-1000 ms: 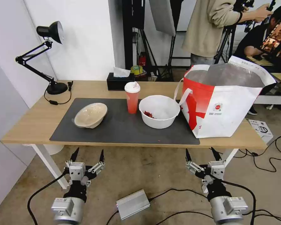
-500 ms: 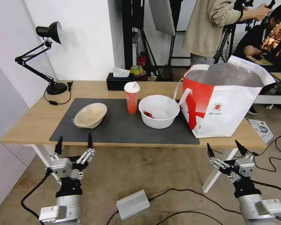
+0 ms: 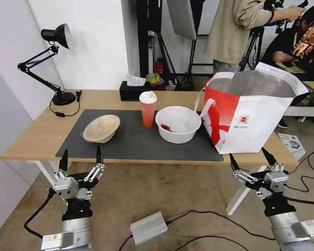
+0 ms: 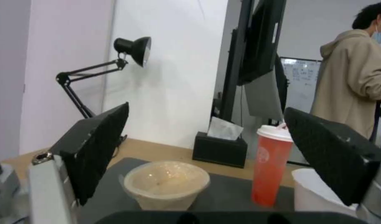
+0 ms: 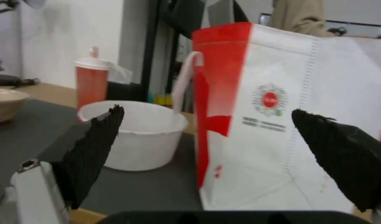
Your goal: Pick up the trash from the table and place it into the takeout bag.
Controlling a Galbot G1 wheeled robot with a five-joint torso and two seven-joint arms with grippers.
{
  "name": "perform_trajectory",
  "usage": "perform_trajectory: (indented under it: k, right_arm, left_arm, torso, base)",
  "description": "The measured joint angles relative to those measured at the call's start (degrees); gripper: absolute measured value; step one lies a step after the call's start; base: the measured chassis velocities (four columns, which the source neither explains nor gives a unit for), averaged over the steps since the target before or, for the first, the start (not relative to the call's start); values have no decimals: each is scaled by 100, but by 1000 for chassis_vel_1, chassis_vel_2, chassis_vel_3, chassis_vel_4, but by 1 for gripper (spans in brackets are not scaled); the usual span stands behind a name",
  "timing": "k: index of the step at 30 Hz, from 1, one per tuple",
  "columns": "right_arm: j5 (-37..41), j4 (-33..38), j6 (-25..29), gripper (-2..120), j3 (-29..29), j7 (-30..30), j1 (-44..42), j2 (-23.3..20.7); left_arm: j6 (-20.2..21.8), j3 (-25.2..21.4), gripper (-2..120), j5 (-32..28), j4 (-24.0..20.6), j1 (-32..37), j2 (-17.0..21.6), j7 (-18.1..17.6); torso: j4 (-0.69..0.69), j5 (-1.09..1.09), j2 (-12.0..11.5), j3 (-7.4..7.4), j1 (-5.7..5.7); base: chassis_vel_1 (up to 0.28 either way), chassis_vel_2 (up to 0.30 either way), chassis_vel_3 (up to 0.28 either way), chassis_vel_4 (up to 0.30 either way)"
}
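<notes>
Three containers on mat, white bowl (image 3: 178,123) holding red scraps, both grippers' fingers wide.

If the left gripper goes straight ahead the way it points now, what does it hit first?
That can't be told for sure: the beige bowl is ahead on the mat, but whether the gripper would meet it or pass above it isn't clear. The gripper hangs near the table edge, so height is uncertain.

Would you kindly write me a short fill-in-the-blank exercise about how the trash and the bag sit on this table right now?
1. The red drink cup stands between the beige bowl and the ____ bowl.
2. All three containers rest on the dark grey ____.
3. The takeout bag stands at the table's ____ end.
4. Both the left end effector and the right end effector are ____.

Missing words: white; mat; right; open
</notes>
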Motion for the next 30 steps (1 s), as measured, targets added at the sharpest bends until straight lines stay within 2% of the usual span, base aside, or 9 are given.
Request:
perform_trajectory:
  k: [8, 12, 13, 15, 21, 30]
  right_arm:
    - [-24, 49, -50, 100, -209, -49, 36, -162]
    - [-30, 105, -158, 100, -470, -65, 95, -754]
    - [-30, 105, -158, 100, -470, -65, 95, -754]
    - [84, 100, -180, 100, -508, -61, 151, -1276]
    - [316, 63, -263, 100, -517, -27, 329, -1741]
    - [799, -19, -529, 100, -751, 135, 821, -2726]
  left_arm:
    - [4, 24, 100, 9, 4, 41, -50, 80]
    - [-108, 18, 100, 37, 63, 136, -95, 136]
    - [-108, 18, 100, 37, 63, 136, -95, 136]
    - [-168, 26, 100, 55, 94, 175, -146, 163]
    - [-176, 33, 100, 88, 92, 201, -207, 185]
    - [-180, 10, 100, 103, 86, 254, -268, 197]
  torso:
    - [-1, -1, 0, 0, 0]
    - [0, 0, 0, 0, 0]
    - [0, 0, 0, 0, 0]
    - [1, -1, 0, 0, 0]
    - [0, 0, 0, 0, 0]
    - [0, 0, 0, 0, 0]
  base:
    - [0, 0, 0, 0]
    - [0, 0, 0, 0]
    - [0, 0, 0, 0]
    - [0, 0, 0, 0]
    - [0, 0, 0, 0]
    - [0, 0, 0, 0]
